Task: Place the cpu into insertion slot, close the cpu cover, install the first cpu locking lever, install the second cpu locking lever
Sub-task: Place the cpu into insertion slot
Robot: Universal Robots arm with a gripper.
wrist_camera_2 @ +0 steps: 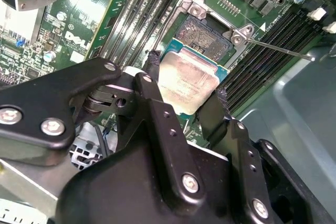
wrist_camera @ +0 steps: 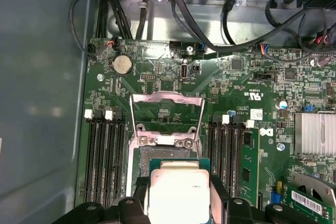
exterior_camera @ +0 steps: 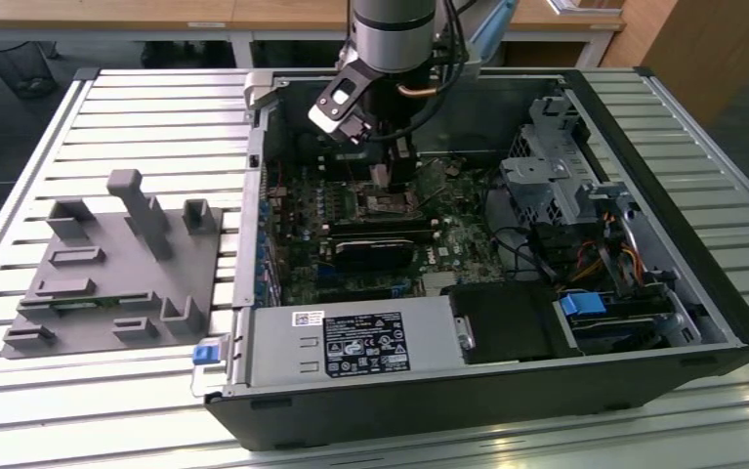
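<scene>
In the exterior view the gripper (exterior_camera: pixel 393 184) hangs inside the open pc case (exterior_camera: pixel 478 401) over the board; in the second wrist view its fingers (wrist_camera_2: pixel 155 95) pinch the cpu (wrist_camera_2: pixel 189 85) btwn them, partly over the insertion slot (wrist_camera_2: pixel 202 32); in the first wrist view the cpu cover (wrist_camera: pixel 167 114) stands flipped open just beyond the slot.

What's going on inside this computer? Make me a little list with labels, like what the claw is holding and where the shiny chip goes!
place: open computer case with a green motherboard inside
gripper: shut on the cpu
cpu: silvery square, pinched on two sides, held at the edge of the insertion slot
insertion slot: dark centre showing, chip not seated in it
cpu cover: flipped open, standing up
beside the case: grey holder block, on the exterior view's left
</scene>
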